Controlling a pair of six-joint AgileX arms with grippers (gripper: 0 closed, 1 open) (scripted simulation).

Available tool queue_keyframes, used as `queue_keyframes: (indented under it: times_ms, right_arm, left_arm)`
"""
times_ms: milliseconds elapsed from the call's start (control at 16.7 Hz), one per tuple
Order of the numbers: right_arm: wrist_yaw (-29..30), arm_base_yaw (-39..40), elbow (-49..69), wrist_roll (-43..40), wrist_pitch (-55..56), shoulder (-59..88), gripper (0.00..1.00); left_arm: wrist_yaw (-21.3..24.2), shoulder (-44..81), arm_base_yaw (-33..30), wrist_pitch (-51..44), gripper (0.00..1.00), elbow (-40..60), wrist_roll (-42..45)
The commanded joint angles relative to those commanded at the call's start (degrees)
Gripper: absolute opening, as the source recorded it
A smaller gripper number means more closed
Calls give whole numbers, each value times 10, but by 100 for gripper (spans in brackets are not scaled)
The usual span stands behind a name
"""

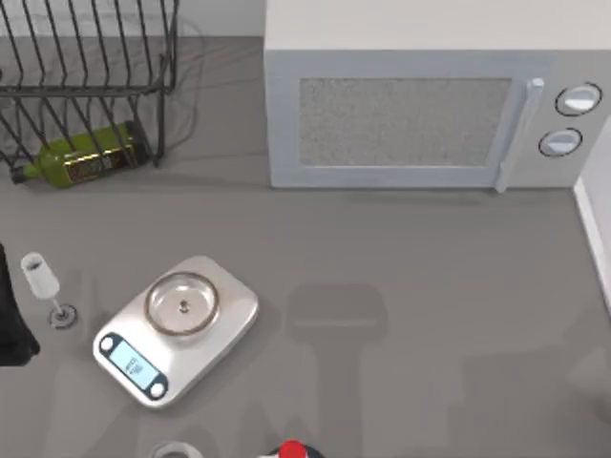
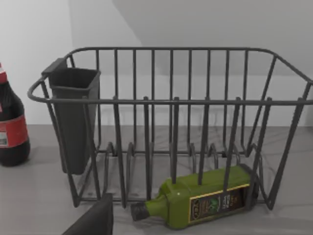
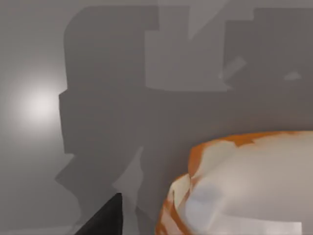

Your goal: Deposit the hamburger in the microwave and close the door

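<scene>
The microwave stands at the back right of the table. Its door lies flush against the box, with the white handle beside two round knobs. In the right wrist view, a rounded orange and white lump that looks like the hamburger sits very close to the lens. One dark finger of my right gripper shows beside it, over bare grey table. My left arm rests at the table's left edge, and one of its fingers points toward the dish rack.
A wire dish rack stands at the back left, with a green bottle lying by it. A wine glass and a silver scale stand front left. A red-topped item sits at the front edge. A dark red-labelled bottle is near the rack.
</scene>
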Motion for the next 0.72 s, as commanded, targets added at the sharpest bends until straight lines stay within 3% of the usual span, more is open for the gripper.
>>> queue_keyframes:
  times_ms: [480, 540, 720]
  right_arm:
    - [0, 0, 0, 0, 0, 0, 0]
    - [-7, -1, 26, 5, -60, -41, 0]
    - [-7, -2, 45, 3, -83, -49, 0]
  left_arm:
    - [0, 0, 0, 0, 100, 0, 0]
    - [0, 0, 0, 0, 100, 0, 0]
    - [0, 0, 0, 0, 100, 0, 0]
